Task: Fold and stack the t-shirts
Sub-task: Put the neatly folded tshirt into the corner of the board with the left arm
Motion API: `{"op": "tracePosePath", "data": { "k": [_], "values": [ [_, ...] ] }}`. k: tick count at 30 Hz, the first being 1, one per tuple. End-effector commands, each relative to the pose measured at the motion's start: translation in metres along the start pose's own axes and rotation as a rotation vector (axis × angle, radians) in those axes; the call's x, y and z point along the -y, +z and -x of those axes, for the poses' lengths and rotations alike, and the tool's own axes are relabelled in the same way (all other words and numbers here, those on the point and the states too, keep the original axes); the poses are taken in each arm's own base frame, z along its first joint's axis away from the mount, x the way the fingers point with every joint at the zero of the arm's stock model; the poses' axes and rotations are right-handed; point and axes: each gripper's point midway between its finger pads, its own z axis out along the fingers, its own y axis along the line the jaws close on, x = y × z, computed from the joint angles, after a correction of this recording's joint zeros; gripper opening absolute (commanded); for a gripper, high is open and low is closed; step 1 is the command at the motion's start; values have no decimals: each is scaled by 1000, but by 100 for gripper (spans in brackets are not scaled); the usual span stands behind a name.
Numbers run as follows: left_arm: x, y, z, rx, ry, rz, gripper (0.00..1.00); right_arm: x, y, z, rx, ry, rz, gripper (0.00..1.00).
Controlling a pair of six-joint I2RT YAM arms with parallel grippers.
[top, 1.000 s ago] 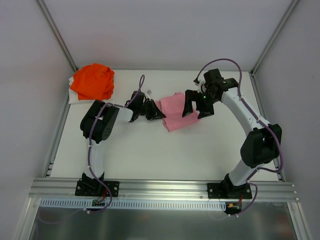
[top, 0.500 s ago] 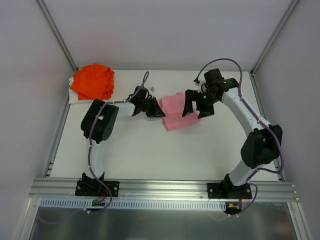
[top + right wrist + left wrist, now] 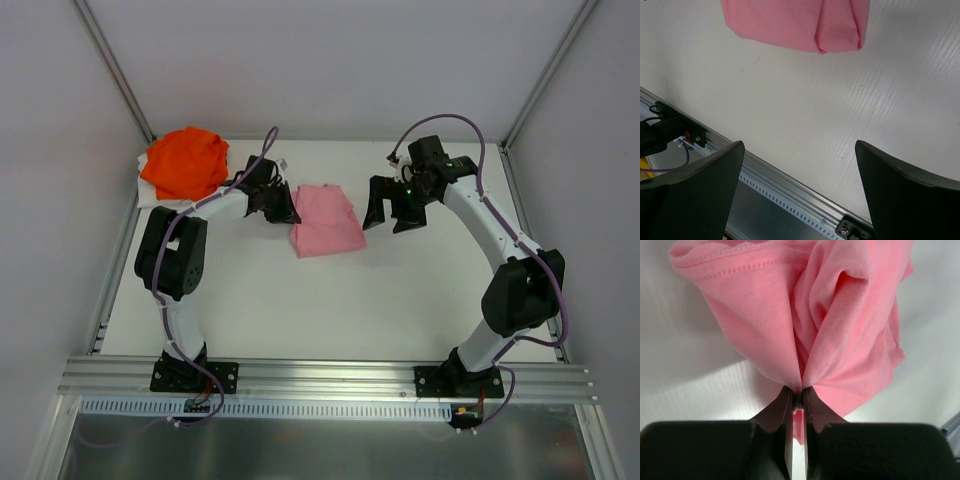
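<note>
1. L gripper [image 3: 797,396]: jaws pressed together, clamped on a pinch of the pink t-shirt [image 3: 840,330]. Cloth fans out from the pinch in deep folds. A stitched hem runs across the top of the wrist view.
2. Top view: L gripper [image 3: 288,210] is at the left edge of the pink t-shirt [image 3: 325,222]. The shirt lies folded in a rough rectangle on the table [image 3: 350,300], mid-back, btw the two grippers. Plain light pink.
3. Small white tag-like bit [image 3: 283,162] just beyond the L gripper. Too small to read.
4. R gripper [image 3: 392,215]: jaws wide apart, holding nothing, just right of the pink shirt and not touching it.
5. R wrist view: R gripper [image 3: 799,150] w/ bare table btw its fingers. Pink t-shirt [image 3: 790,25] lies flat at the top of the view, one folded flap over its right part.
6. Orange t-shirt [image 3: 185,162]: plain bright orange, crumpled heap in the far-left table corner, lying on sth white [image 3: 150,196]. Apart from the pink shirt.
</note>
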Motion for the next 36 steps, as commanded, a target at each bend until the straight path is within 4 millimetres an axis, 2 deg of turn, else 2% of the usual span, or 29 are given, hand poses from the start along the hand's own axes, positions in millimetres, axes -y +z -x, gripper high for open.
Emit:
{"op": "tracePosePath", "data": {
  "k": [1,6,7,9,10,13,20,26,30,36],
  "values": [
    [3,-33,31,79,91,61,0,-13,-15,7,60,-23,43,100],
    [-8,-55,53,109,140,134,0,-15,-17,9,70,-31,54,99],
    [-8,-61,63,132,151,149,0,-15,-17,10,73,-31,55,100],
    [-15,-69,67,128,176,190,0,-15,-18,10,77,-32,59,100],
    [-14,-76,77,152,188,209,0,-15,-18,10,77,-30,60,99],
    [-20,-85,85,164,213,247,0,-17,-19,10,85,-35,66,100],
    [-33,-92,89,157,248,316,0,-19,-27,11,107,-37,75,100],
    [-45,-106,106,160,292,384,0,-18,-28,6,111,-38,77,100],
    [-48,-122,123,189,307,402,0,-16,-31,4,119,-35,74,99],
    [-69,-142,135,218,286,468,0,-14,-33,4,129,-34,74,100]
  ]
}}
